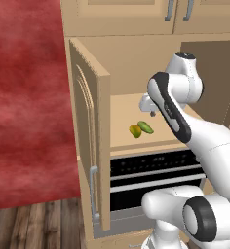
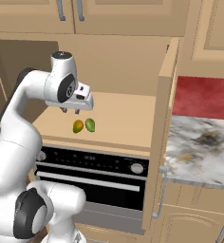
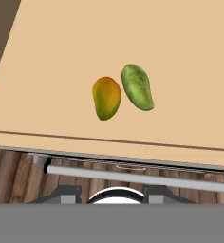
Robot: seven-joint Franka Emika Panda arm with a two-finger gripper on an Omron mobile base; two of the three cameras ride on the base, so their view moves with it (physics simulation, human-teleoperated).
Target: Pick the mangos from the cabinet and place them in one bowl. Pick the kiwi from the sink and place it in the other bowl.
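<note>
- The two mangos lay side by side on the tan shelf [image 2: 118, 121] of the open cabinet [image 1: 90, 131], close to its front edge and above the black oven [image 2: 92, 173].
- The yellow-orange mango [image 3: 106, 98] sat just beside the longer green mango [image 3: 137, 87]; in the hand view they looked almost touching, though whether they met could not be told.
- The claw [image 2: 70, 110] hung above the shelf, a little behind and to one side of the fruit, with nothing between its fingers.
- Its jaws appeared only partly spread; the pictures did not settle whether they were wide enough to count as open.
- Both fruits would likely be light and firm, with smooth curved skin that could slip or roll under a pinch.
- The best hold was probably across the short width at the fattest middle of one mango, from straight above.
- Because the neighbour lay so close, a finger coming down between them risked nudging it towards the shelf edge.
- Neither mango had yet been lifted.
</note>
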